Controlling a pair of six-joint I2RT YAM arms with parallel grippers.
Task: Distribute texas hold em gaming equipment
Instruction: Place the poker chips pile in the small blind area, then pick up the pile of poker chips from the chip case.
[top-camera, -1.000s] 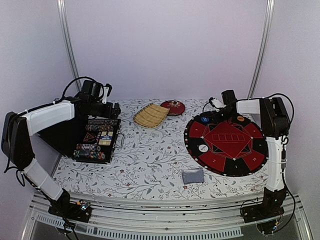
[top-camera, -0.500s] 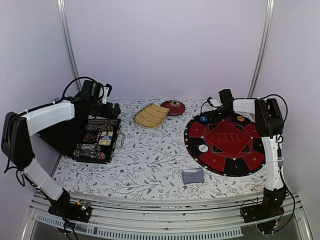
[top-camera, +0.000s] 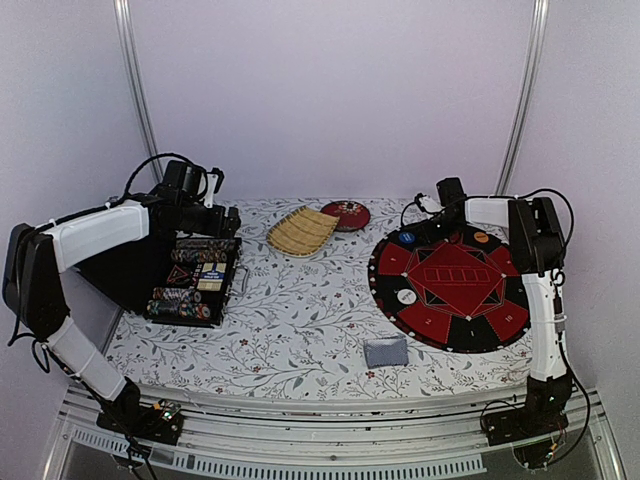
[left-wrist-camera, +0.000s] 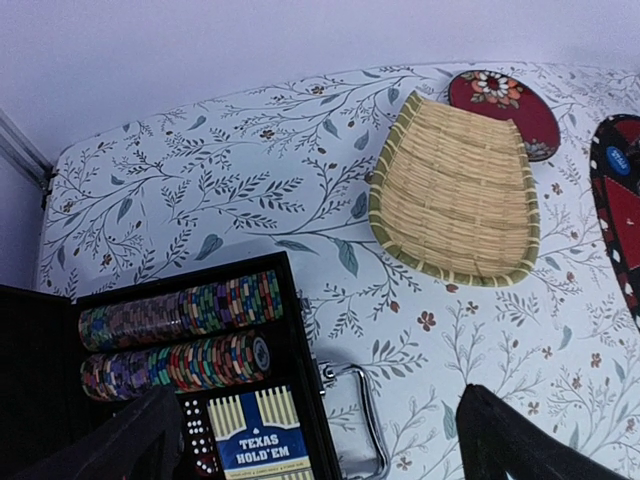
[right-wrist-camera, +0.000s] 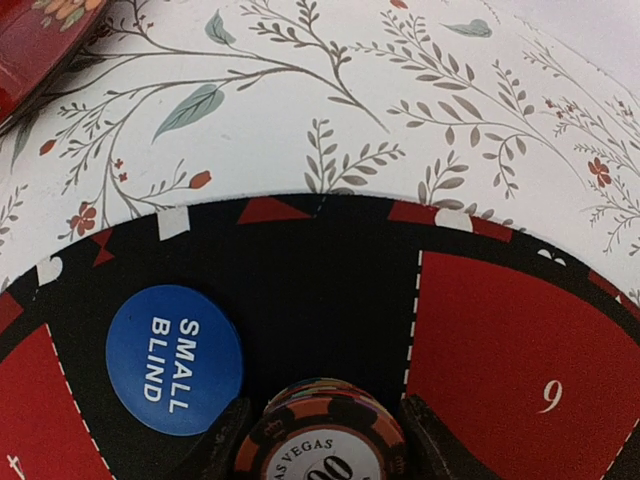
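Observation:
My right gripper (right-wrist-camera: 322, 455) is opening around a short stack of poker chips (right-wrist-camera: 322, 430) with an orange and black "Las Vegas" chip on top. It is letting go of the stack at the far left of the round red and black mat (top-camera: 455, 285), beside a blue "SMALL BLIND" button (right-wrist-camera: 172, 358). A white button (top-camera: 406, 296), an orange chip (top-camera: 481, 237) and the blue button (top-camera: 406, 238) lie on the mat. A grey-blue card deck (top-camera: 385, 351) lies in front of the mat. My left gripper (left-wrist-camera: 320, 462) is open and empty above the case's right edge; rows of chips (left-wrist-camera: 180, 325) fill the black case (top-camera: 195, 278).
A woven bamboo tray (left-wrist-camera: 455, 195) and a red lacquer dish (left-wrist-camera: 505, 110) sit at the back middle. The case also holds a "Texas Hold'em" card box (left-wrist-camera: 258, 440), dice (left-wrist-camera: 197, 435) and has a chrome handle (left-wrist-camera: 360, 420).
My right gripper has shifted slightly left and farther back over the mat's far edge, with the chip stack. The left arm has not moved.

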